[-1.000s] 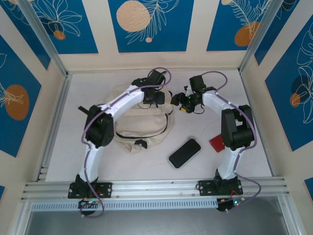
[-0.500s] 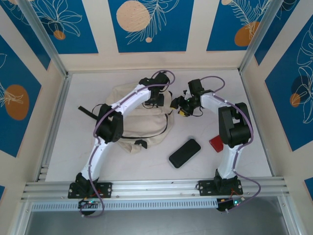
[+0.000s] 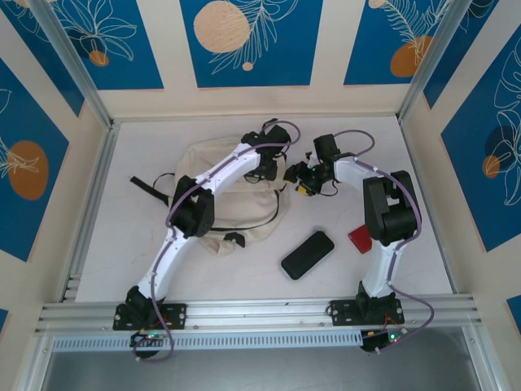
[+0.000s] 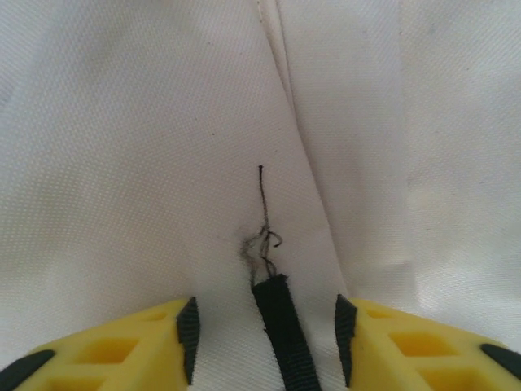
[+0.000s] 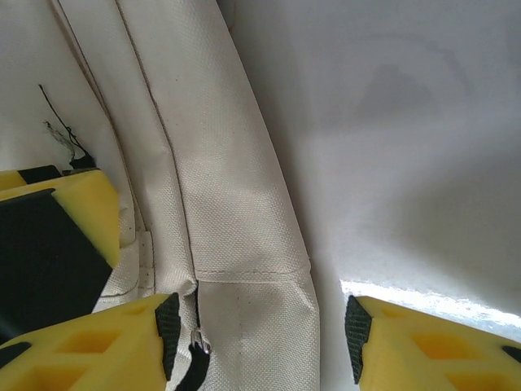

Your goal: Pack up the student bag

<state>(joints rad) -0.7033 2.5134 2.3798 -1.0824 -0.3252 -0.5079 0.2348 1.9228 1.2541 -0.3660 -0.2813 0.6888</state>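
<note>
Soft cream woven-fabric student bag (image 3: 244,204) w/ black straps & black zip trim lies slumped and flattish on the matte white table (image 3: 146,252), left of centre, far half. One black strap (image 3: 151,186) trails off its left side onto the bare top. Both arms reach to the bag's far-right corner. Left claw (image 4: 266,318) is over the bag w/ its yellow foam-like fingers (image 4: 155,342), black-padded on the inner faces, spread apart. Btwn them sits the end of a flat black webbing strap (image 4: 281,338), touching neither pad, w/ a frayed dark thread (image 4: 262,212) curling off its tip onto the fine-weave cloth. A stitched seam fold runs diagonally up the fabric. Right claw (image 5: 260,326) is at the bag's right edge, jaws also spread. A rounded, seamed cream edge panel (image 5: 244,236) lies btwn its fingers, w/ a small metal zip pull (image 5: 198,346) and black tab just by the left-hand pad; can't tell if the pads press the cloth. Smooth white table shows right of that edge. Nearer the arm bases, well apart from the bag: a glossy black rounded-rectangle slab (image 3: 308,254) lying at an angle, and a flat red piece (image 3: 359,239) partly hidden behind the right arm.
</note>
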